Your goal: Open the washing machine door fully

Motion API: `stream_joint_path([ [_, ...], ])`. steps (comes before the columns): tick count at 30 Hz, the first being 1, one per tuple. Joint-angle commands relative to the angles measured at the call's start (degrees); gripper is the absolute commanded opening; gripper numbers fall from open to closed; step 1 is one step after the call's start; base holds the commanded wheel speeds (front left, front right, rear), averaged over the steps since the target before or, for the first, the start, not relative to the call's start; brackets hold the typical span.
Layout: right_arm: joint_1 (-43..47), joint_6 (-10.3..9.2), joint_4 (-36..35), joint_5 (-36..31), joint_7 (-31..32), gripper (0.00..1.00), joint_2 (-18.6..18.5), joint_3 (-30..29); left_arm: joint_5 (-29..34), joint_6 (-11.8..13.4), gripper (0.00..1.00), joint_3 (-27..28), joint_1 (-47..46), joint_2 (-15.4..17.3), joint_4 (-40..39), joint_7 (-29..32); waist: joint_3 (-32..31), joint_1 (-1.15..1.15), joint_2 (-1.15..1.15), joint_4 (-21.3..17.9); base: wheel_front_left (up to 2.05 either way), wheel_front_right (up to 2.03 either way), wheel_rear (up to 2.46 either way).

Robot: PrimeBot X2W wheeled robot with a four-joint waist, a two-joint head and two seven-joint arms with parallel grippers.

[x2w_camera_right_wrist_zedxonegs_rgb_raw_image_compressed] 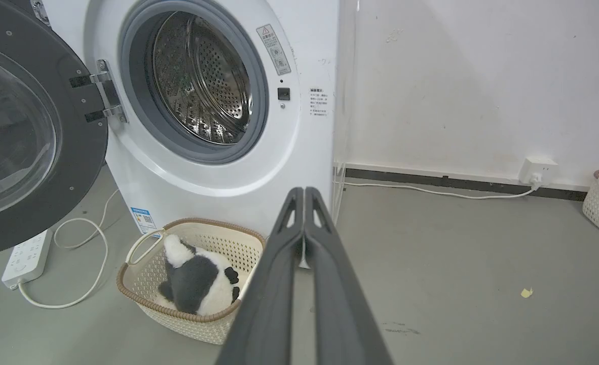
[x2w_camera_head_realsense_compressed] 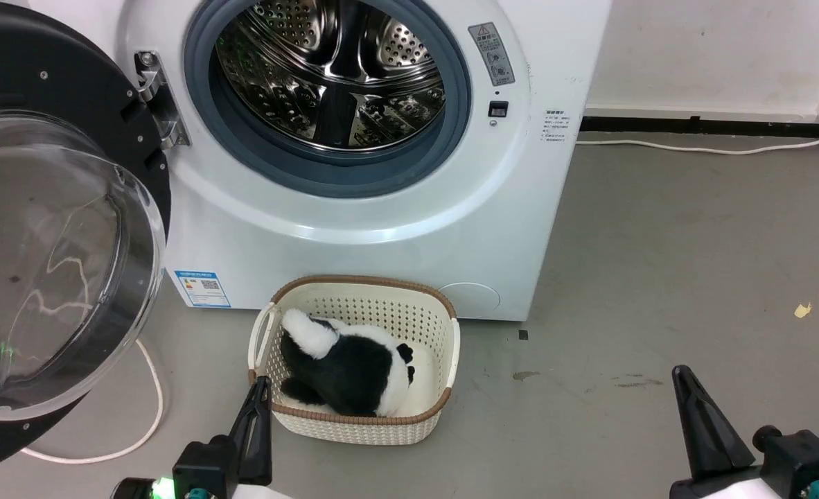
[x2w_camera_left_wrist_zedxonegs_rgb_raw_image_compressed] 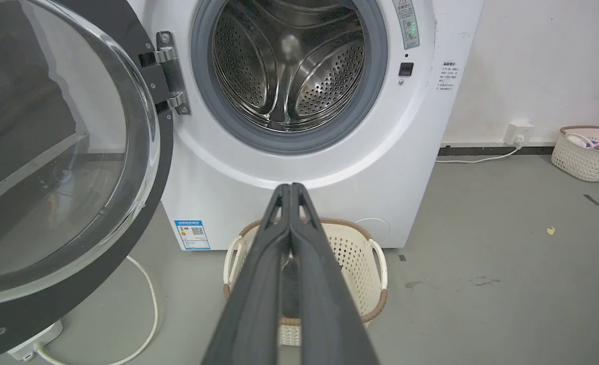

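The white washing machine [x2w_camera_head_realsense_compressed: 409, 235] [x2w_camera_left_wrist_zedxonegs_rgb_raw_image_compressed: 228, 172] [x2w_camera_right_wrist_zedxonegs_rgb_raw_image_compressed: 259, 167] stands ahead with its steel drum exposed. Its door [x2w_camera_head_realsense_compressed: 49, 229] [x2w_camera_left_wrist_zedxonegs_rgb_raw_image_compressed: 61, 152] [x2w_camera_right_wrist_zedxonegs_rgb_raw_image_compressed: 31, 137], a black disc with a bulging glass bowl, hangs swung wide to the left on a metal hinge [x2w_camera_head_realsense_compressed: 160, 100]. My left gripper [x2w_camera_head_realsense_compressed: 260, 395] [x2w_camera_left_wrist_zedxonegs_rgb_raw_image_compressed: 290, 188] sits low at the bottom left, shut and holding nothing, its tip by the basket's near-left corner. My right gripper [x2w_camera_head_realsense_compressed: 683, 378] [x2w_camera_right_wrist_zedxonegs_rgb_raw_image_compressed: 303, 191] is low at the bottom right over bare floor, shut and holding nothing. Neither touches the door.
A cream basket [x2w_camera_head_realsense_compressed: 444, 346] holding a black-and-white plush toy [x2w_camera_head_realsense_compressed: 347, 371] stands on the floor before the machine. A white cable [x2w_camera_head_realsense_compressed: 153, 409] loops under the door to a power strip [x2w_camera_right_wrist_zedxonegs_rgb_raw_image_compressed: 26, 256]. Another basket [x2w_camera_left_wrist_zedxonegs_rgb_raw_image_compressed: 588, 152] sits far right by the wall.
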Motion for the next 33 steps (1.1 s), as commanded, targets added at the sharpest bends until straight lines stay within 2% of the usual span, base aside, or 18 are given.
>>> stream_joint_path([
  [1, -0.59, 0.01, 0.02, -0.44, 0.42, 0.00, 0.03, 0.14, 0.69, -0.42, 0.00, 0.48, -0.39, -0.37, -0.35, 0.36, -0.01, 0.00, 0.00, -0.04, 0.00, 0.00, 0.00],
  [33, -2.00, 0.02, 0.05, -1.56, 3.57, 0.00, 0.09, 0.76, 2.73, -2.49, 0.00, 3.48, -1.19, -1.66, -1.37, 3.81, -0.16, 0.00, 0.00, -0.75, 0.00, 0.00, 0.00],
])
